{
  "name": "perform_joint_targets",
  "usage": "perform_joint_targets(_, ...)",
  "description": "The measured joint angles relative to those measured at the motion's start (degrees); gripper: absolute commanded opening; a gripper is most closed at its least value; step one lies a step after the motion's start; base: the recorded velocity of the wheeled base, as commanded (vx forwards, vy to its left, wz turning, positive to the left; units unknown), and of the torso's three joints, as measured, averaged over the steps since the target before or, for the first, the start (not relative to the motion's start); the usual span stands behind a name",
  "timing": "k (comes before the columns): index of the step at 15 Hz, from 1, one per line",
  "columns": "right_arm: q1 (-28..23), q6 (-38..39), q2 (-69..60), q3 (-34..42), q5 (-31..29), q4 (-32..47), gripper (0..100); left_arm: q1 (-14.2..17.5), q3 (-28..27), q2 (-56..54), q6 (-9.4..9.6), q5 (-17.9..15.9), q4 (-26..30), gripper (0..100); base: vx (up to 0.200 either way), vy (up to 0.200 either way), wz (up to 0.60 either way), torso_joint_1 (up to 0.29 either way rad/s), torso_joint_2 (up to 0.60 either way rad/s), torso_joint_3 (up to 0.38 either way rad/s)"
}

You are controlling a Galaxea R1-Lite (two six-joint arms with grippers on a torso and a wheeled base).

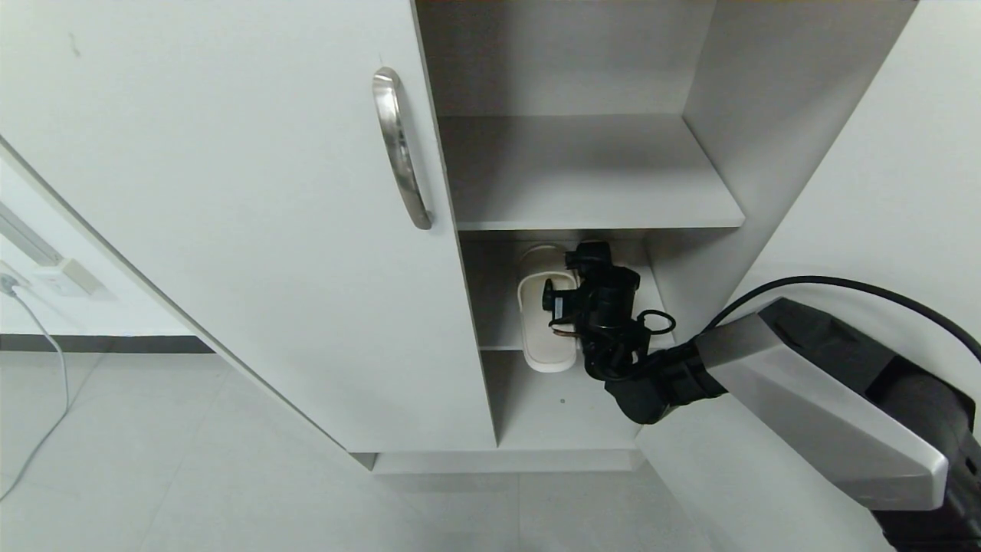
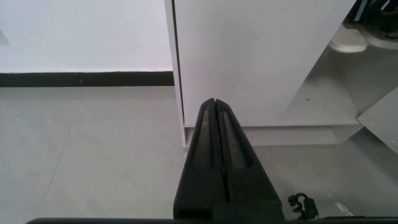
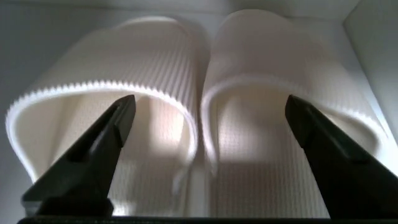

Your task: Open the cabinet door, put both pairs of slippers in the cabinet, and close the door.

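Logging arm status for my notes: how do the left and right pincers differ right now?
The left pincer is shut tight; the right pincer is open wide, facing the cream slippers. The left pincer hangs above the floor outside the cabinet; the right pincer is inside it. Both are black and hold nothing.

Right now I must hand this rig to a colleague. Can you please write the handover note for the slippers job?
Right gripper: open, inside the cabinet, straddling the white slippers, not gripping them.
Left gripper: shut, empty, above the floor near the cabinet's base.
Things: one pair lies side by side on the middle shelf. The cabinet door is open.
Done: door opened, one pair in.
Left: probably pull the right arm out, put in the second pair (I cannot confirm it is stored), then close the door.
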Motion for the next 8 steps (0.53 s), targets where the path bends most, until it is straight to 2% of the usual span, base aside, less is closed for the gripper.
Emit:
perform_joint_targets(4,1.28,-0.04,-3.69,6.36,-0.22,-3.36,100,0.0,0.0,0.0,0.0,0.0,0.0,0,0.0,0.0,0.0,0.0,0.0,0.0)
perform_joint_targets(8,4.63,-0.72,-8.52,18.01,-0.79,-11.01,100,0.0,0.0,0.0,0.0,0.0,0.0,0,0.0,0.0,0.0,0.0,0.0,0.0)
